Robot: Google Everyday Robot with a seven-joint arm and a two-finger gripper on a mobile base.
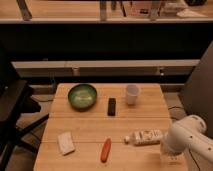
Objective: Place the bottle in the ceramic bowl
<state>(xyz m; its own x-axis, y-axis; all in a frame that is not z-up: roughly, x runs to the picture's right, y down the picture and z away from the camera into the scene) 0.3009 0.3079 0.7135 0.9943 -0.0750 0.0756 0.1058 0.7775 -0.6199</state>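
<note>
Lying on its side, the bottle (144, 136) rests on the wooden table (90, 129) well to the right of the ceramic bowl (82, 96) and much nearer the front edge than the bowl is, its length running roughly left to right. And there's the gripper (167, 150), farther from the bowl again, right at the bottle's far end, hanging off the white arm (192, 137) that comes in from the front right corner; whether the claw is apart, together or clamped on the bottle, I cannot tell from here. Just right of the bowl lies a small black block (112, 106), sitting close to the straight line between bowl and bottle. Beyond it, level with the bowl, stands a white cup (132, 93). Forward and right of the bowl lies an orange stick (105, 149), and forward and slightly left of it a pale flat pad (65, 142). The table is light planks, with a dark wall and a low ledge (105, 64) behind the bowl and a dark frame (12, 107) off to its left. Bare wood shows in front of the bowl, between the pad and the black block, and the bowl sits near the back edge.
</note>
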